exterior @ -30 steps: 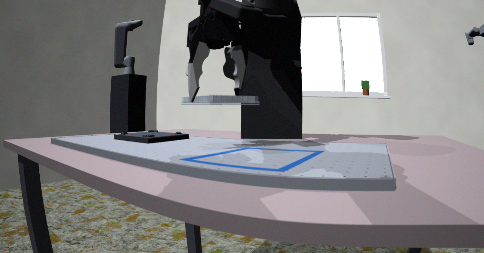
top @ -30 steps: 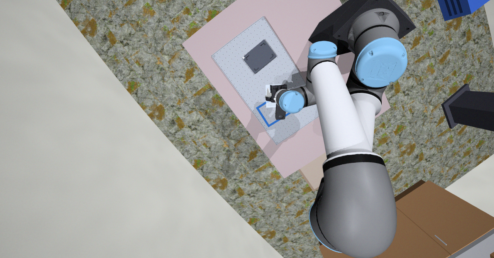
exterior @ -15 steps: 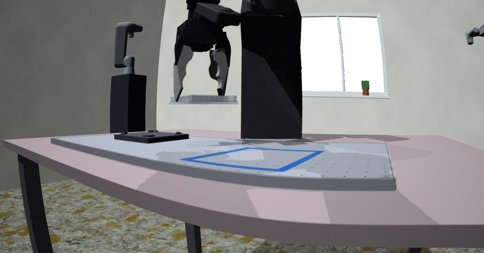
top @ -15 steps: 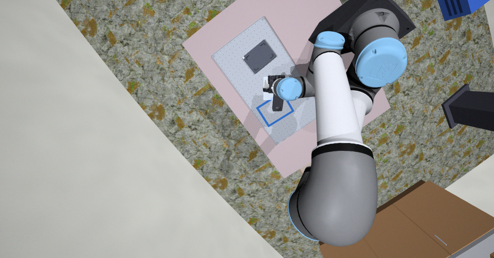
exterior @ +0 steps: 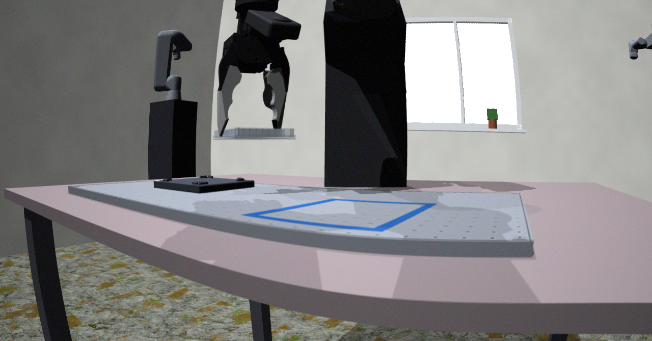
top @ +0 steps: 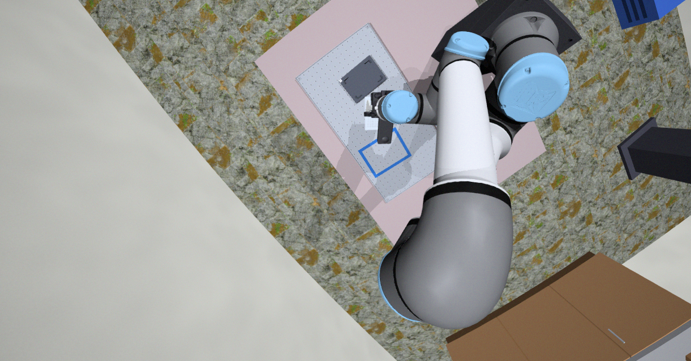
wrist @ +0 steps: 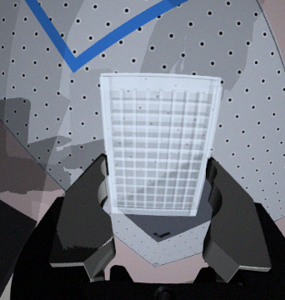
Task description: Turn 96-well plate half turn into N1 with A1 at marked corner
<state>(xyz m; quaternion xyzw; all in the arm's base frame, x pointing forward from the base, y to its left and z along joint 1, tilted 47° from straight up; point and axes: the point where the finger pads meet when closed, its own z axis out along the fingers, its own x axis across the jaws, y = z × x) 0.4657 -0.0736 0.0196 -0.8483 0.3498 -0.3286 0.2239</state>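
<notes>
- The gripper (exterior: 249, 127) is clamped on the clear well plate (exterior: 253, 133); one finger presses each long side, as you see in the wrist view, where the plate (wrist: 159, 143) lies between the two dark fingers.
- In the exterior view you see the plate held level in the air, well above the table (exterior: 569, 266) and touching nothing but the fingers.
- The dark nest (exterior: 203, 183) sits on the grey perforated board (exterior: 456, 229), at its far left in the exterior view. The nest holds nothing.
- From the exterior view, the plate hangs above and slightly right of the nest.
- In the top view, the gripper (top: 374, 110) stands just beside the nest (top: 363, 79), between it and the blue square outline (top: 385, 152) marked on the board (top: 323, 76).
- Most of the plate is hidden under the wrist in the top view; only a pale corner (top: 369, 124) shows.
- In the wrist view, a corner of the blue outline (wrist: 76, 62) lies beyond the far end of the plate, on the board (wrist: 251, 125).
- You cannot tell from these views which corner of the plate is cut off.
- The pink table carries the board and the black pedestal (top: 570, 30) of the arm.
</notes>
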